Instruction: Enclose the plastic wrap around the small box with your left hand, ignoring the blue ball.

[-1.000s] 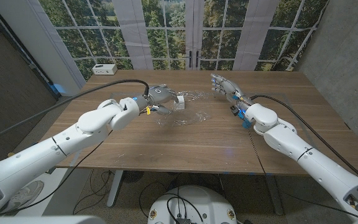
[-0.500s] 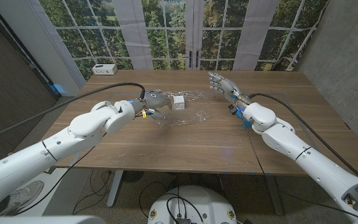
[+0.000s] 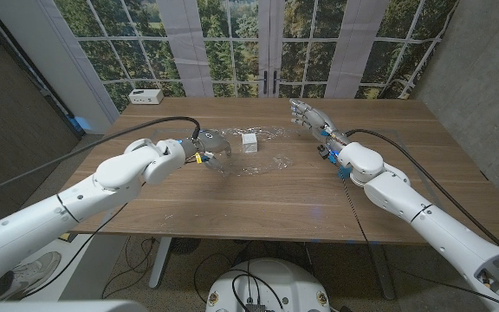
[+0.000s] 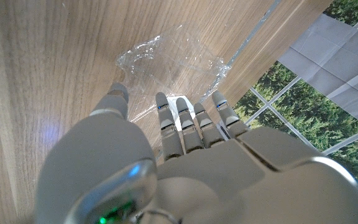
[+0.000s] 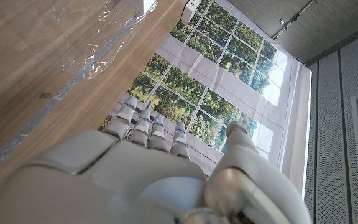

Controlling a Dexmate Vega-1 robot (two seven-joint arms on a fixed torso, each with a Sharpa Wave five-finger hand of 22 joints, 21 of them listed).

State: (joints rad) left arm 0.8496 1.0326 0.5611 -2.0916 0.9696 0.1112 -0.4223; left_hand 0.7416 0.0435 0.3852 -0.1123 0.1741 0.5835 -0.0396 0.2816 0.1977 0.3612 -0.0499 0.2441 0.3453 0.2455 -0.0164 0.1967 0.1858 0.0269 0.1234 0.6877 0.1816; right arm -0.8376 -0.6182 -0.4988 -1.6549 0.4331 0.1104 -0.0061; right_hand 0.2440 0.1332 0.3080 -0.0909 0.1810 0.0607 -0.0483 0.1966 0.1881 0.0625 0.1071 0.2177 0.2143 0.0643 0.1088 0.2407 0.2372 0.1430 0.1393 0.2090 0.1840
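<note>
The small box (image 3: 249,141) sits on the clear plastic wrap (image 3: 251,163) toward the far side of the wooden table (image 3: 258,195). The left hand (image 3: 213,146) hangs just beside it with fingers straight and apart – holding nothing. The right hand (image 3: 310,117) stands well off to the other side, fingers loosely extended, empty too.

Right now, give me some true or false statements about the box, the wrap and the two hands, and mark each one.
1. The small box sits on the plastic wrap. True.
2. The right hand grips the box. False: it is held apart from it, holding nothing.
3. The left hand is beside the box. True.
4. The box is black. False: it is white.
5. A blue ball lies on the wrap. False: none is visible.
</note>
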